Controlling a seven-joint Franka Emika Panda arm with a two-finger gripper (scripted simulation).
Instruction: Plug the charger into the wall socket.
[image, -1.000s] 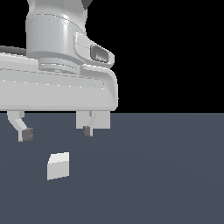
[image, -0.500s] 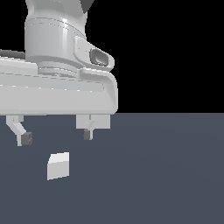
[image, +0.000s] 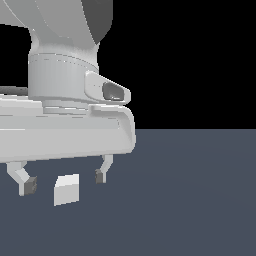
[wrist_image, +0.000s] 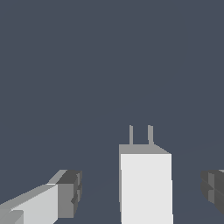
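The charger (image: 66, 189) is a small plain white block lying on the dark floor. In the wrist view the charger (wrist_image: 145, 186) shows two thin prongs at its far end. My gripper (image: 65, 181) is open, its two dark-tipped fingers (image: 28, 185) spread to either side of the charger without touching it. In the wrist view the gripper (wrist_image: 142, 197) has one pad on each side of the block with gaps between. The wall socket is out of view.
The dark grey floor (image: 190, 200) spreads out to the exterior view's right. The arm's large white hand body (image: 65, 130) fills the upper left of the exterior view.
The gripper has come down, so its fingers now straddle the charger instead of hanging above and beside it. The charger has not moved.
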